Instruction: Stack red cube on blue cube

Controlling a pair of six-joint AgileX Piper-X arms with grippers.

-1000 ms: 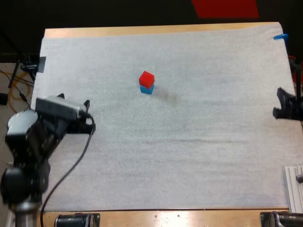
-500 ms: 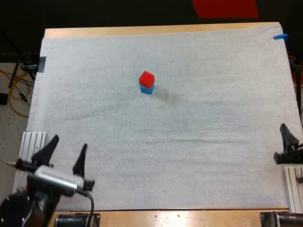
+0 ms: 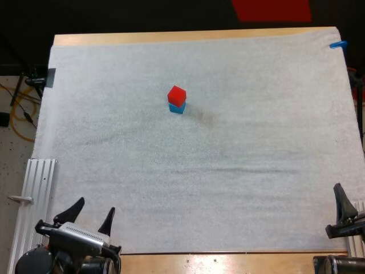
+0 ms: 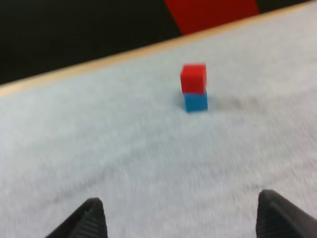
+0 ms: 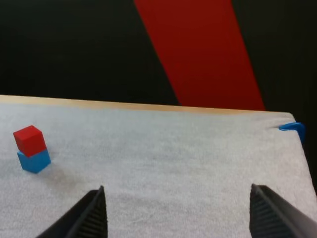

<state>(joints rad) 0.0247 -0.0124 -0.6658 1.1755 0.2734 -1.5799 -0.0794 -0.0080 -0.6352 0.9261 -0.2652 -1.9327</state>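
The red cube (image 3: 177, 95) rests on top of the blue cube (image 3: 177, 107) on the white mat, a little left of the middle towards the far side. Both arms are pulled back to the near edge, far from the stack. My left gripper (image 3: 91, 214) stands open at the near left corner. My right gripper (image 3: 348, 206) is at the near right edge, also open with nothing between its fingers. The left wrist view has the red cube (image 4: 193, 78) on the blue cube (image 4: 195, 101) well ahead of its spread fingertips. From the right wrist, the stack (image 5: 31, 148) sits far off.
A ribbed metal rail (image 3: 33, 188) lies along the mat's left edge near my left arm, and another (image 3: 355, 228) at the near right corner. The wooden table edge (image 3: 188, 36) borders the far side.
Both arms have drawn back towards the near edge: the left from the mat's left side to the near left corner, the right along the right edge. The stacked cubes have not moved.
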